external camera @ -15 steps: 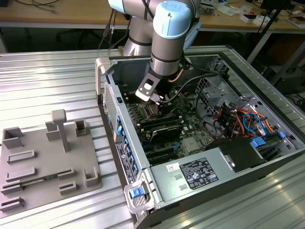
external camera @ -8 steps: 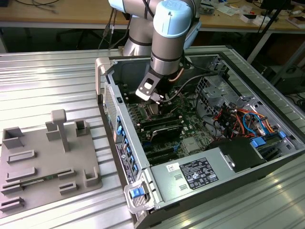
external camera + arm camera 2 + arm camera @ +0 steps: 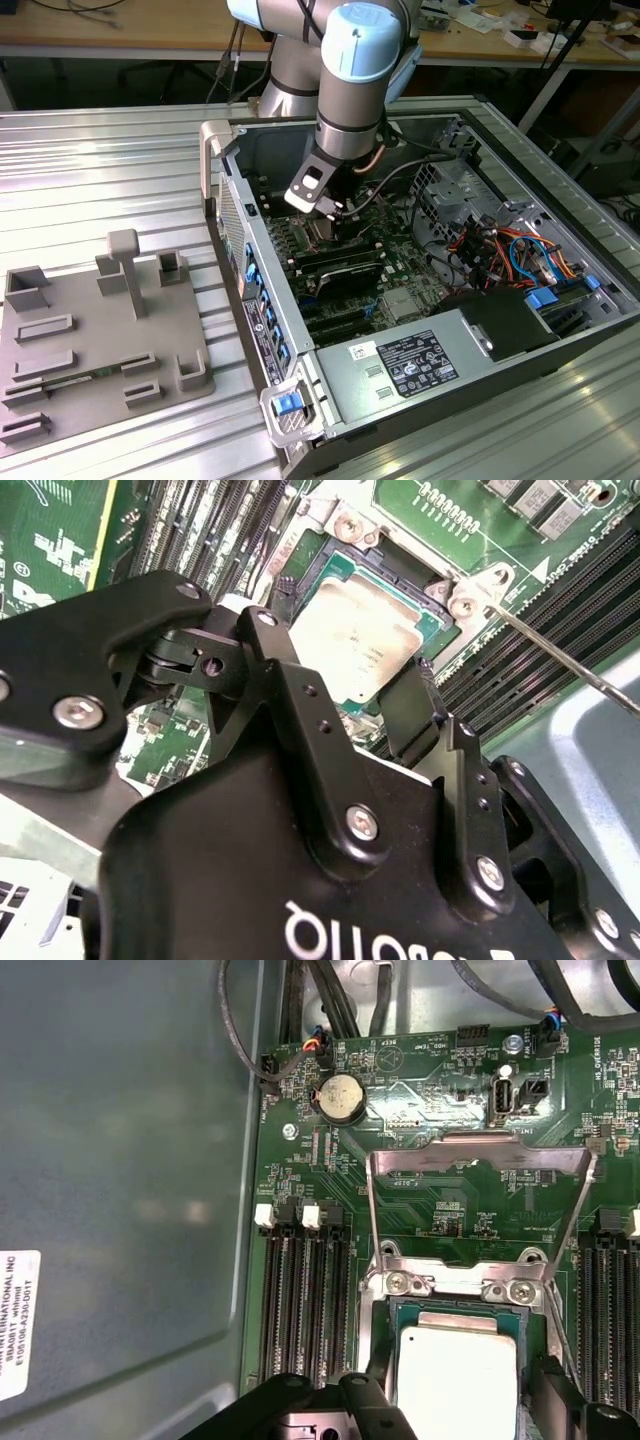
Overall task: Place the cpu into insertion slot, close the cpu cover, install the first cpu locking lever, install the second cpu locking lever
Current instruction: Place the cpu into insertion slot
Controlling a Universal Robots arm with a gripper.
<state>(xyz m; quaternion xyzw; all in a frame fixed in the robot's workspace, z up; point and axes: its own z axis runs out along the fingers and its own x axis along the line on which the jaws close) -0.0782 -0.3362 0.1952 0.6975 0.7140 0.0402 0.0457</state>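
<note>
The cpu (image 3: 455,1375), a pale silver square chip, lies flat in the dark-rimmed insertion slot (image 3: 440,1305) on the green motherboard (image 3: 420,1210). My gripper (image 3: 460,1405) hovers just above it and is open. One black finger (image 3: 375,1400) stands on each side of the chip, with a small gap to its edges. The second wrist view also shows the cpu (image 3: 355,630) between the fingers (image 3: 410,705). The cpu cover (image 3: 480,1150), a thin silver frame, stands tilted up on its hinge. A thin locking lever (image 3: 560,650) sticks out, unlatched. In the exterior view my gripper (image 3: 325,215) reaches into the open case.
Long black memory slots (image 3: 300,1310) flank the socket on both sides. The case wall (image 3: 255,270), a power supply (image 3: 420,360) and coloured cables (image 3: 500,250) surround the board. A grey fixture plate (image 3: 90,330) lies at the exterior view's left.
</note>
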